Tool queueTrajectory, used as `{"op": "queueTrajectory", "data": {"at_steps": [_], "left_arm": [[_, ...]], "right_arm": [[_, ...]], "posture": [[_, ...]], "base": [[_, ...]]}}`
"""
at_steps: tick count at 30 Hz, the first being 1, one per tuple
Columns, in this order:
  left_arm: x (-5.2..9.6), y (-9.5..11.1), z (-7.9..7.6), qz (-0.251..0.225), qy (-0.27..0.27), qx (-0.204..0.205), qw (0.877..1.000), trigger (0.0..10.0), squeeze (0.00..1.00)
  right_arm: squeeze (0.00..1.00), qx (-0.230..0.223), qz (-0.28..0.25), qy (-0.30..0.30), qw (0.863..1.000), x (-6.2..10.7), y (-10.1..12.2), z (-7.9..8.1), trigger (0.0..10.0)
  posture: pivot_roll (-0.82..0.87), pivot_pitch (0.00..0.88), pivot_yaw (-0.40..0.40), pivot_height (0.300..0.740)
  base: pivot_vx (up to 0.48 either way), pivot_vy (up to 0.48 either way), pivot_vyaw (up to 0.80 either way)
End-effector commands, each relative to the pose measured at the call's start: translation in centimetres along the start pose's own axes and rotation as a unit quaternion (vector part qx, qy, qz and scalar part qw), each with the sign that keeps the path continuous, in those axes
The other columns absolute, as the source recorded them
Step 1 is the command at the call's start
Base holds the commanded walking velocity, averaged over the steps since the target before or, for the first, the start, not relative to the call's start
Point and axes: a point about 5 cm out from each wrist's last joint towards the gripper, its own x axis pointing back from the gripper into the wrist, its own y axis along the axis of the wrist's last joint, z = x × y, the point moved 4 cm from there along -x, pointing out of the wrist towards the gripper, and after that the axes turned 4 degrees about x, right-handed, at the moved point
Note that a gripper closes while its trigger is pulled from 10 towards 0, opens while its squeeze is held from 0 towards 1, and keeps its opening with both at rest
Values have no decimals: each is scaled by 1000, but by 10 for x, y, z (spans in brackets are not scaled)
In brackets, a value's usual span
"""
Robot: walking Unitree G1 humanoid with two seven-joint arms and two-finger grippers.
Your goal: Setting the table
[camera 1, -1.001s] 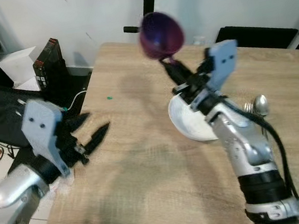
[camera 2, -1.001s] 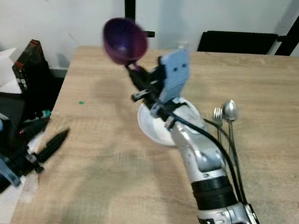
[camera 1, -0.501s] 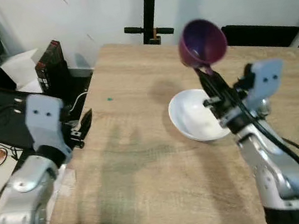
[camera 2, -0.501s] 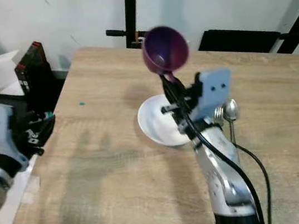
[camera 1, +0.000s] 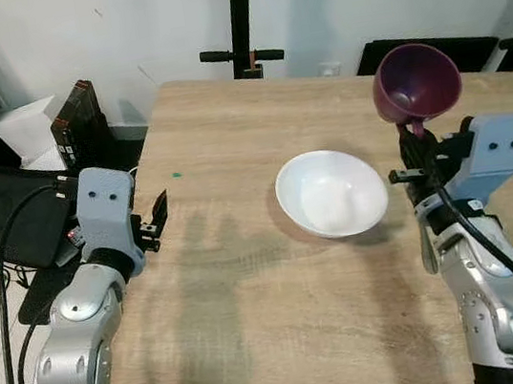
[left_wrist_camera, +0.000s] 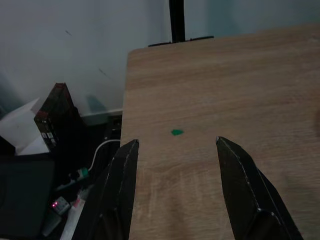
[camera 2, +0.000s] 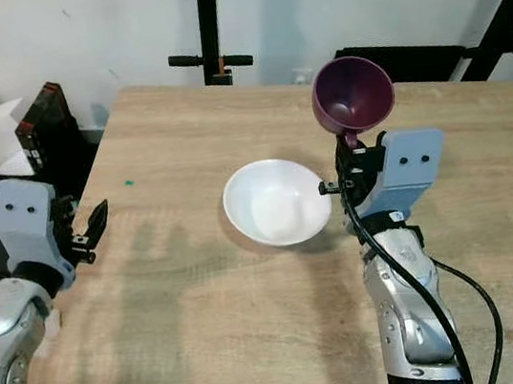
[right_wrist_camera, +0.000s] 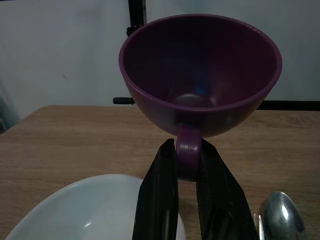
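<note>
One purple cup (right_wrist_camera: 200, 80), raised above the desk (camera 1: 257, 327), its handle pinched between the right gripper (right_wrist_camera: 187, 165) jaws, at 3 o'clock of the one white bowl (camera 1: 331, 193). Bowl sits mid-desk. One spoon (right_wrist_camera: 281, 220) lies just beside the bowl. Left gripper (left_wrist_camera: 175, 175) at the desk's 9 o'clock edge, jaws spread, holding nothing. One green speck (left_wrist_camera: 177, 132) beyond it.

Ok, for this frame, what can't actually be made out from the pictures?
- Spoon: right wrist view shows just its bowl at the frame's edge; the handle is cut off. In the eye views the right arm stands where it lay.
- Green speck on the table: too small to identify.
- Purple cup: only its handle is pinched by the right gripper; its base faces away.
</note>
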Motion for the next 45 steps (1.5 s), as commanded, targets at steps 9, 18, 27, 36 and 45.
{"op": "queueTrajectory", "data": {"at_steps": [9,18,27,36,45], "left_arm": [[1,-5,-3,1,-1,1,1000,10000,0],[1,-5,-4,0,-2,2,1000,10000,0],[2,-5,-4,0,0,2,1000,10000,0],[1,-5,-4,0,-1,2,1000,10000,0],[1,-5,-5,-1,-3,3,1000,10000,0]], "right_arm": [[0,4,8,7,1000,2,-4,3,10000],[0,1,14,10,1000,3,-7,5,10000],[0,3,17,13,1000,3,-9,5,10000],[0,3,21,14,1000,4,-12,6,10000],[0,5,22,13,1000,4,-12,5,10000]], "posture": [[-98,25,29,740],[-98,28,28,740],[-97,31,26,740],[-97,31,26,740],[-99,32,26,740]], "base": [[-280,0,0],[-326,0,0],[-328,0,0],[-327,0,0],[-327,0,0]]}}
